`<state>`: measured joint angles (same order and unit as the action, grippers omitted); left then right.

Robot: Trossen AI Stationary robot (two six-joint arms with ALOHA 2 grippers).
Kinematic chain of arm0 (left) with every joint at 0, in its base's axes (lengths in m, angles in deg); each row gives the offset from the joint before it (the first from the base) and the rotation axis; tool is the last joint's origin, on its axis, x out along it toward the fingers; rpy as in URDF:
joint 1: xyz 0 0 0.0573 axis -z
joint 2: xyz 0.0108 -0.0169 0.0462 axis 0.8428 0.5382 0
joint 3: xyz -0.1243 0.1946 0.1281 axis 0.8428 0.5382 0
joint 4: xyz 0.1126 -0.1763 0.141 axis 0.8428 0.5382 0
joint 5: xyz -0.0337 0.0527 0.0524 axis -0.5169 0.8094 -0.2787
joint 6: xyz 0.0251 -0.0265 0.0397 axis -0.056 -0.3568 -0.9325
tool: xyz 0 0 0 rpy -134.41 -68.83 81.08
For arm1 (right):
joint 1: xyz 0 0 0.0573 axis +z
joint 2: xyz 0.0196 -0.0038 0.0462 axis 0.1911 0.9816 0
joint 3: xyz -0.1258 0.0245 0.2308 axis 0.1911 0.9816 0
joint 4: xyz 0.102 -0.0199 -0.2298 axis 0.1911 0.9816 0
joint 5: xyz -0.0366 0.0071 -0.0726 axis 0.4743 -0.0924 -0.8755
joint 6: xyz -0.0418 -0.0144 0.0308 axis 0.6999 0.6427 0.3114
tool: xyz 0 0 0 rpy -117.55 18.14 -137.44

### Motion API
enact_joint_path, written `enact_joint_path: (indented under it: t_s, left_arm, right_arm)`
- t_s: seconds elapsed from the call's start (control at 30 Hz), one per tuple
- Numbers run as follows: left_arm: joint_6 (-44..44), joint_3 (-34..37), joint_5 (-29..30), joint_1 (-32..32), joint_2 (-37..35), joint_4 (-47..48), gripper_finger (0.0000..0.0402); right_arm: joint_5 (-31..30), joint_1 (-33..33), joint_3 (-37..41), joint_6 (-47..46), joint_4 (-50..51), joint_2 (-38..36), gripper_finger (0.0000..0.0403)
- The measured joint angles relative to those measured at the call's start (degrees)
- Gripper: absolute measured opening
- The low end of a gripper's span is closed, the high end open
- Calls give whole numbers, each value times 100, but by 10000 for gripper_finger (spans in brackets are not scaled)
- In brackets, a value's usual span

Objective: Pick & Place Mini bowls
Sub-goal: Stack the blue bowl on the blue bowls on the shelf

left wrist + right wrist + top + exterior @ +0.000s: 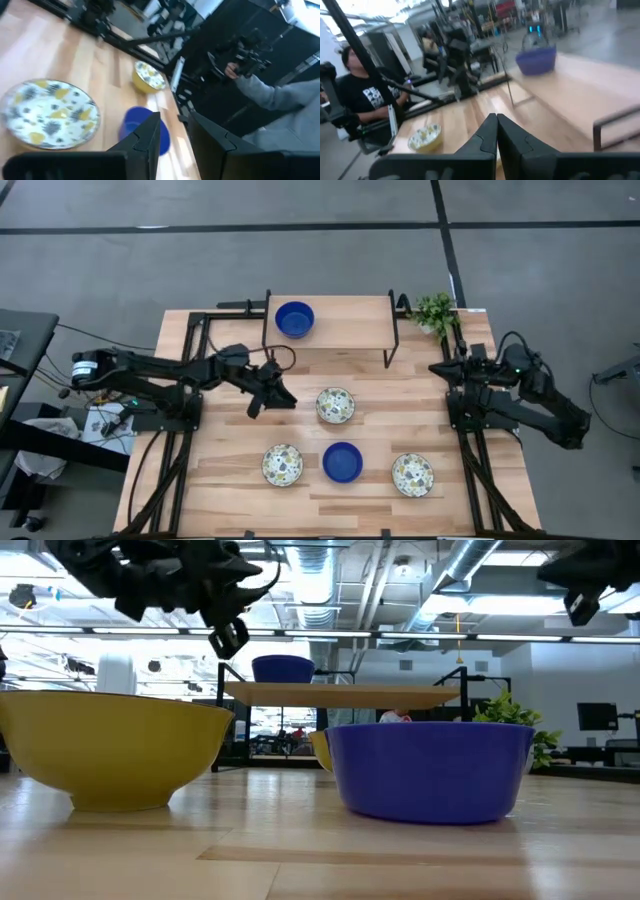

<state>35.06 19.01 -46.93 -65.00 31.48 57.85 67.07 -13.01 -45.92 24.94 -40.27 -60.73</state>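
Hovering above the table, the left gripper [283, 398] is carrying nothing, its two fingers [145, 142] standing apart with only air between them. Just beside it, toward the right arm, the nearest floral bowl [335, 405] is sitting flat on the wood. Further out, toward the table's front edge, three more bowls are lying in a row: a floral bowl on the left [282, 465], a blue bowl [343, 462] in the middle, and a floral bowl on the right [412, 475]. Behind the gripper, on the raised wooden shelf [350, 315], a second blue bowl [294, 319] is resting. Only five bowls are showing from above.

The right gripper [447, 367] is waiting well off at its own side of the table, clenched tight on nothing, near the small green plant [435, 310].

These bowls are looking like glazed ceramic, so I'm judging them stiff, slick, fairly light and chippable if dropped. A rim pinch seems the way in: one finger inside, one outside the wall.

Every bowl is sitting upright, mouth facing up. Being round, none has a long axis across the table, so any approach angle around the rim should serve equally.
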Motion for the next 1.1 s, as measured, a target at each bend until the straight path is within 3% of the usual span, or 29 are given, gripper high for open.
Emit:
enact_joint_path:
  t_s: [0.47,0.87,1.1]
  left_arm:
    - [197,-1012,195,1020,1064,746,99]
    - [147,-1907,1004,1863,1928,1675,99]
    - [362,-2074,1539,2079,2269,1428,99]
  right_arm:
    - [107,0,1292,-449,-1847,-9,0]
    - [88,0,1764,-513,-2121,-5,0]
    - [80,-2,1768,-483,-2121,-5,0]
